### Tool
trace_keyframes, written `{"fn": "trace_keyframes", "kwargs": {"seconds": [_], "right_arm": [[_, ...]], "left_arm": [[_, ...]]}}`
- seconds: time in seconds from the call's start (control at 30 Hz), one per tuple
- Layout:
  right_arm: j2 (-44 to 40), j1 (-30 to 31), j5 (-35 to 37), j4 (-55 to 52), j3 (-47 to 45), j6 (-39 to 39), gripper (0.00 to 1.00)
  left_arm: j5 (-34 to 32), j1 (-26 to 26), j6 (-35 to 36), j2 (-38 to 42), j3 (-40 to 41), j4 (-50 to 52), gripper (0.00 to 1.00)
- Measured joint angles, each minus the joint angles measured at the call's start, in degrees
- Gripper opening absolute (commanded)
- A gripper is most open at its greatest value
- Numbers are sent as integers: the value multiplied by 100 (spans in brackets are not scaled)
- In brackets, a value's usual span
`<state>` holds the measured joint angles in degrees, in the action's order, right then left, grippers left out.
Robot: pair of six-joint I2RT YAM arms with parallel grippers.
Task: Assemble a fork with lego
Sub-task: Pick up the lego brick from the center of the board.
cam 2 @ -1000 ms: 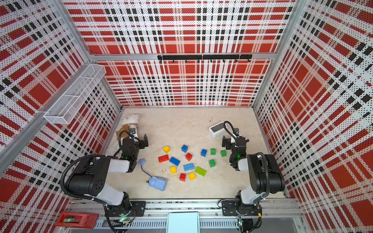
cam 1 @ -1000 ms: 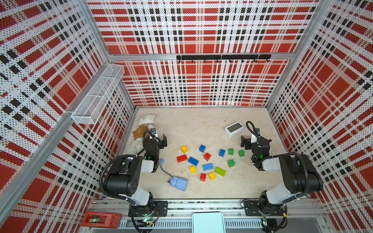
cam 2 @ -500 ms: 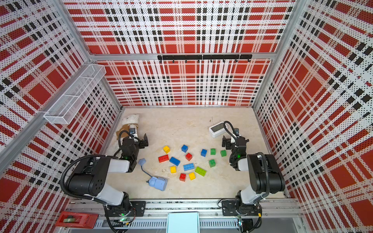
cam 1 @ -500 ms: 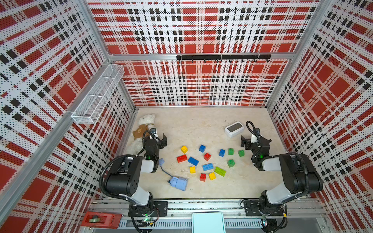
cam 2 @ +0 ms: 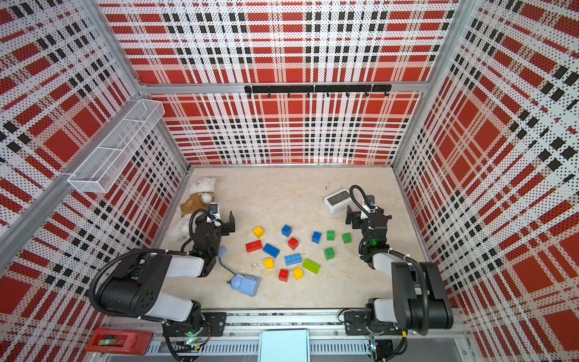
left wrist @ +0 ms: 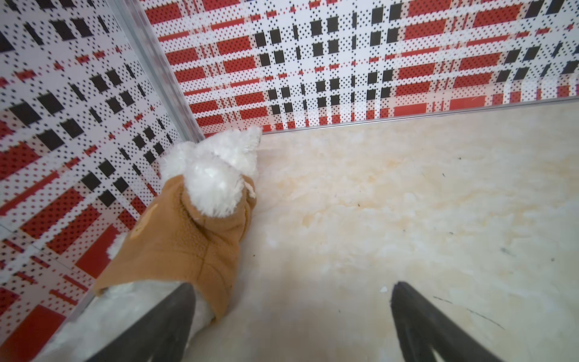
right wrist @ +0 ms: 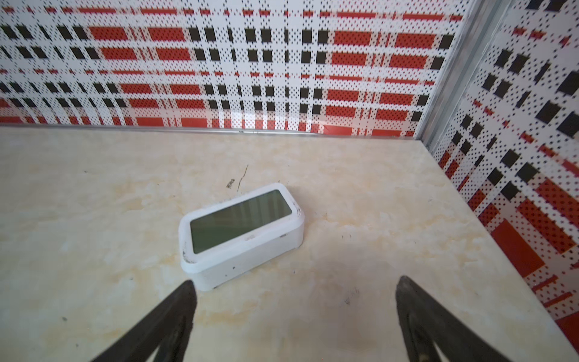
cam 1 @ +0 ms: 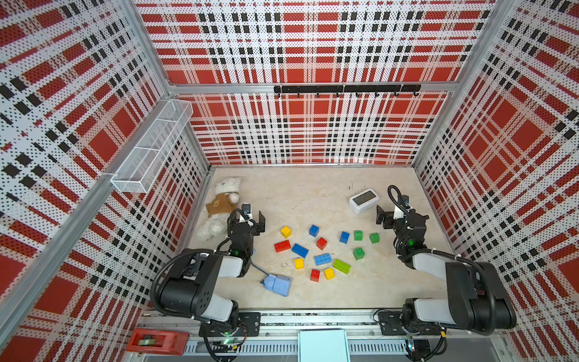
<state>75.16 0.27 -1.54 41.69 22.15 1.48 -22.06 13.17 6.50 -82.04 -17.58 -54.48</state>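
Observation:
The lego lies loose mid-table in both top views: a red oblong brick [cam 1: 282,246], a blue oblong brick [cam 1: 300,250], a light blue brick [cam 1: 322,259], a lime brick [cam 1: 341,266], plus several small yellow, red, blue and green squares such as the green one [cam 2: 329,252]. None are joined. My left gripper [cam 1: 247,221] [left wrist: 291,291] hovers open left of the bricks, beside a plush toy, holding nothing. Just as open and empty, my right gripper [cam 1: 402,216] [right wrist: 294,288] stands right of the bricks. Neither wrist view shows any lego.
A white plush bear in a brown top [cam 1: 221,207] [left wrist: 188,232] lies by the left wall. A white clock [cam 1: 363,200] [right wrist: 241,232] sits at the back right. A pale-blue box with a cord [cam 1: 277,283] lies near the front. A wire basket [cam 1: 153,147] hangs on the left wall.

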Motion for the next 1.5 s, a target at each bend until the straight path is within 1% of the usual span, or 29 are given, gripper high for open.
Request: {"fn": "trace_keyframes", "kwargs": {"seconds": [0.13,0.23,0.3,0.4,0.5,0.6,0.67,0.73,0.87,1.0,1.1,1.17,1.23,1.33,1.5], "right_arm": [[-437,0,-2,-439,164,-385,100],[-503,0,-35,-1113,581,-822,100],[-413,0,2,-1895,1106,-1257,100],[-26,-2,-68,-2964,2022,-1764,100],[461,0,-525,-3670,2632,-2011,100],[796,87,-953,-4192,2791,-2087,100],[944,291,-1012,-4649,2885,-2083,100],[1091,601,-1003,-5108,3051,-2059,99],[1325,1204,-883,-5899,3447,-2063,90],[1309,1696,-643,-6651,3521,-2081,83],[1134,1926,-525,-7093,3379,-2133,79],[890,2035,-481,-7348,3185,-2166,76],[608,2153,-439,-7615,2988,-2188,74],[302,2332,-415,-7871,2769,-2205,73],[214,2715,-439,-8021,2557,-2234,70]], "left_arm": [[-444,144,-122,660,-632,1027,100],[-835,166,-688,844,-1320,2002,100],[-876,120,-1226,852,-1832,2865,99],[-507,-98,-2083,732,-2616,4212,99],[122,-424,-2938,501,-3086,5191,100],[632,-621,-3512,337,-3193,5906,99],[874,-634,-3707,334,-3093,6120,99],[1064,-525,-3799,345,-3016,6295,100],[1392,37,-3703,293,-3254,6752,100],[1550,1088,-3477,192,-3755,6968,100],[1670,1847,-3405,184,-3943,7003,100],[1764,2199,-3410,157,-3995,7018,100],[1860,2459,-3429,103,-4000,7023,100],[1976,2704,-3493,-13,-3998,7036,100],[2310,2876,-3720,-44,-3775,6826,99]]}}
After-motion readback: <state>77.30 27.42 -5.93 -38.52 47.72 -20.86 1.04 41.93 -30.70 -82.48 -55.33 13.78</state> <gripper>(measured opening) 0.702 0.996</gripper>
